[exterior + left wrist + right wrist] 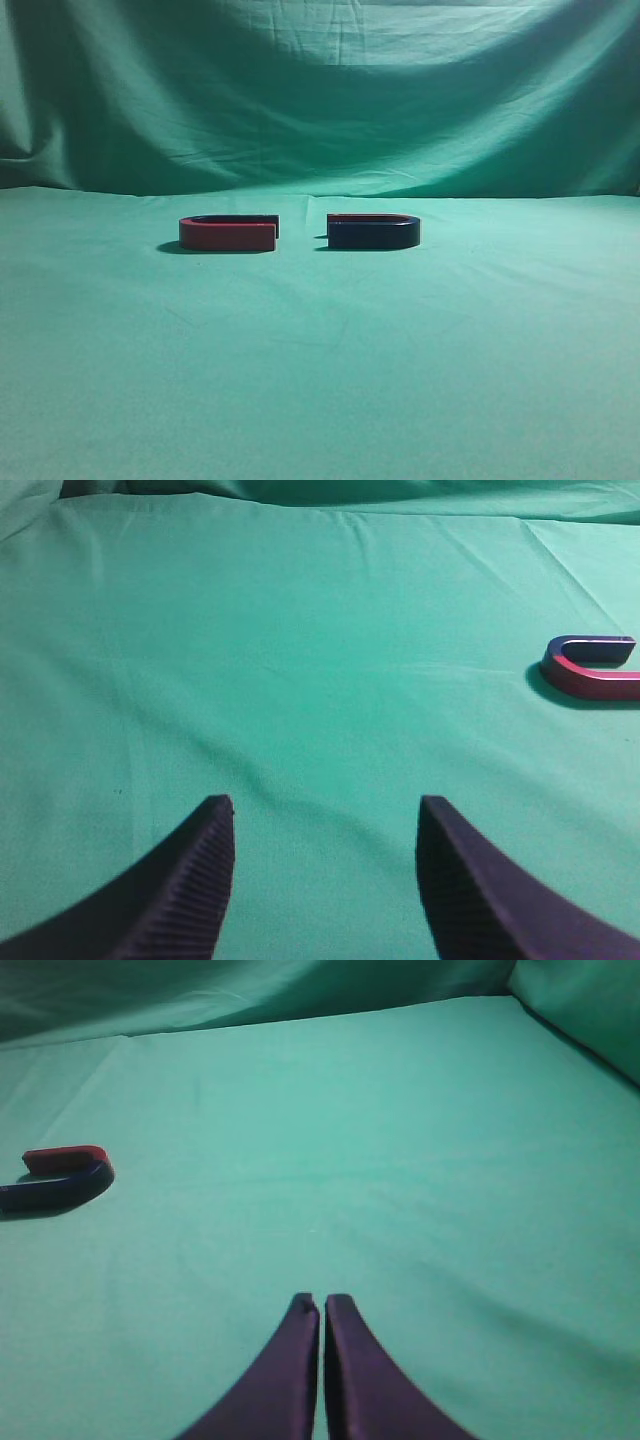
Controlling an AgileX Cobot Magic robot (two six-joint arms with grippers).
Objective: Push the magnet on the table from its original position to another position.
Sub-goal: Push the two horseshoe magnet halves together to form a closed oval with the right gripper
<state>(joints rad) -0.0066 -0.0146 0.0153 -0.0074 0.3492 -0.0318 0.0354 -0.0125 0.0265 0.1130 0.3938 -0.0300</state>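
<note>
The magnet (373, 232) is a flat U shape with a dark navy side and a thin red strip on top. It lies right of centre on the table (320, 380), which is covered in green cloth. It also shows at the left edge of the right wrist view (60, 1180). My right gripper (322, 1305) is shut and empty, over bare cloth well to the right of the magnet. My left gripper (325, 810) is open and empty over bare cloth. Neither gripper shows in the exterior view.
A second U-shaped magnet with a red side (229, 233) lies left of the navy one, with a gap between them. It shows at the right edge of the left wrist view (592, 667). A green backdrop (320, 90) rises behind the table.
</note>
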